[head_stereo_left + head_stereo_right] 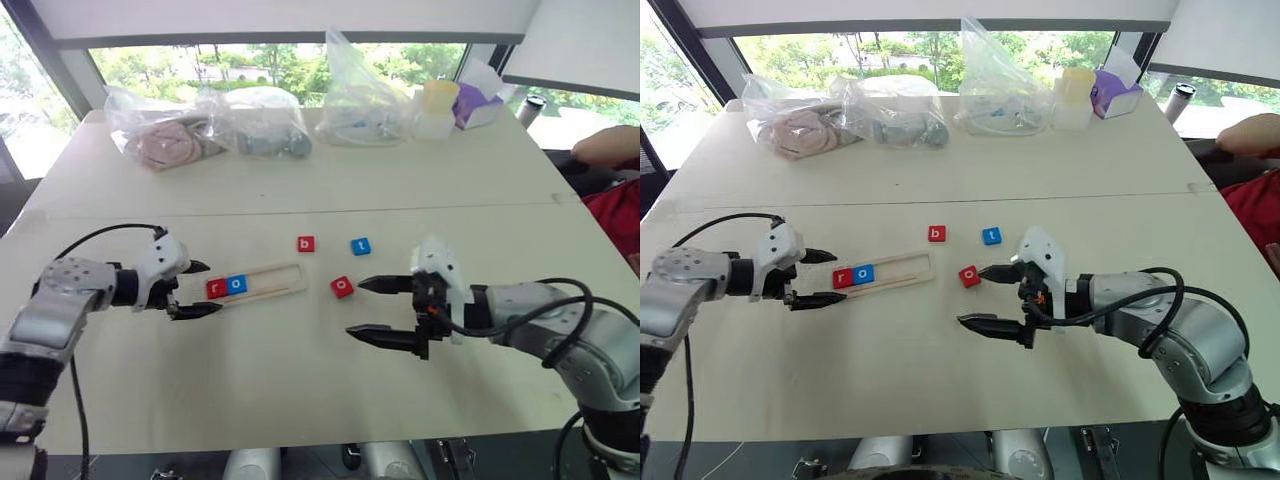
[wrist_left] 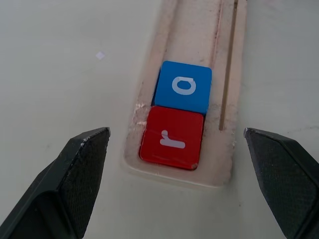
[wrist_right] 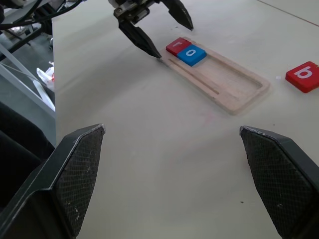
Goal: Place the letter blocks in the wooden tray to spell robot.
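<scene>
Two blocks, r (image 1: 216, 288) and o (image 1: 237, 284), sit in the wooden tray (image 1: 283, 279); left hand (image 1: 196, 289) released astride its end could nudge it, while right hand (image 1: 375, 310) is released, empty.

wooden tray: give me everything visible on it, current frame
The wooden tray is a long, narrow pale wood strip with a raised rim and shallow recess, plus a thin slot along one long side. It lies flat on the white table. A red r block and blue o block sit side by side at its left end; the rest is empty. The open left tool straddles that end, apparently not touching.
</scene>
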